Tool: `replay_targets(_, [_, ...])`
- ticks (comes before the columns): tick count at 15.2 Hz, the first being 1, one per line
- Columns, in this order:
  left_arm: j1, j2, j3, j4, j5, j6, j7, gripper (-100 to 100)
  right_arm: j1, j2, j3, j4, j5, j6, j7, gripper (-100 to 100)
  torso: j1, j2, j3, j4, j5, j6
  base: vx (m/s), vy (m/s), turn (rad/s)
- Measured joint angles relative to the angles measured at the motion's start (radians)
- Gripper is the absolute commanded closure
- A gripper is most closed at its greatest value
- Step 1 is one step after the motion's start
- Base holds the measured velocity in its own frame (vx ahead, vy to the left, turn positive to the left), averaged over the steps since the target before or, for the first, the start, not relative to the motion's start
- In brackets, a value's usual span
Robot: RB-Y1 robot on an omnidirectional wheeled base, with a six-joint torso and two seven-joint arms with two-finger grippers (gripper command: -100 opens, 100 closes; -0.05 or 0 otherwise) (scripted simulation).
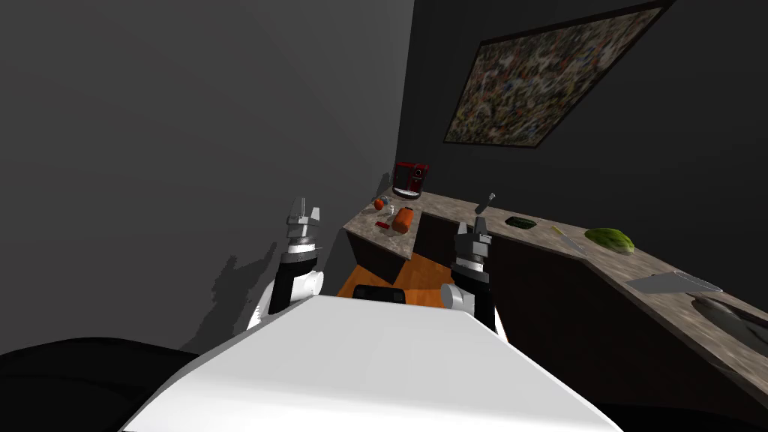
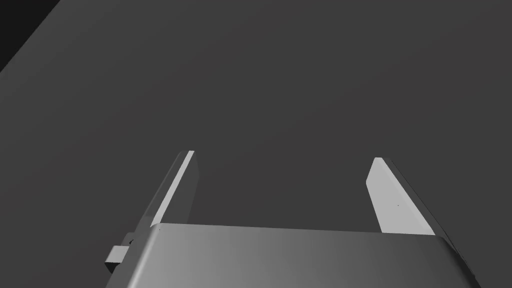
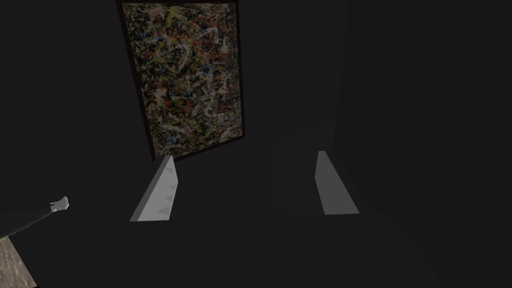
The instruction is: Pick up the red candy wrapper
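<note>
A small flat red candy wrapper (image 1: 383,224) lies on the far corner of the stone counter (image 1: 450,208), just left of an orange cylinder (image 1: 404,218). My left gripper (image 1: 305,211) is raised off the counter's left end, well short of the wrapper, open and empty; its fingers (image 2: 172,192) stand wide apart before a grey wall. My right gripper (image 1: 481,225) hovers in front of the counter's long side, to the right of the wrapper, also open with nothing between its fingers (image 3: 157,192).
A red appliance (image 1: 411,178) stands in the corner behind a small red fruit (image 1: 379,203). Along the counter lie a knife (image 1: 484,202), a dark green item (image 1: 520,222), a melon (image 1: 610,239), another knife (image 1: 570,241) and a cleaver (image 1: 673,282). Orange floor (image 1: 405,274) lies below.
</note>
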Motion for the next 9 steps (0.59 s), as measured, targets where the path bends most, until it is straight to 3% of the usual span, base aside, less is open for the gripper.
replay_targets(3, [-0.021, 0.051, -0.006, 0.016, -0.004, 0.011, 0.007, -100, 0.0, 0.0, 0.0, 0.0, 0.0, 0.0, 0.0, 0, 0.002, 0.002, 0.001, 0.0, 0.0, 0.0, -0.033, 0.027, 0.009])
replay_targets(9, [-0.111, 0.152, -0.02, 0.077, -0.018, 0.069, 0.034, -100, 0.0, 0.0, 0.0, 0.0, 0.0, 0.0, 0.0, 0, 0.003, 0.001, 0.001, 0.0, 0.001, 0.0, -0.028, 0.034, 0.01])
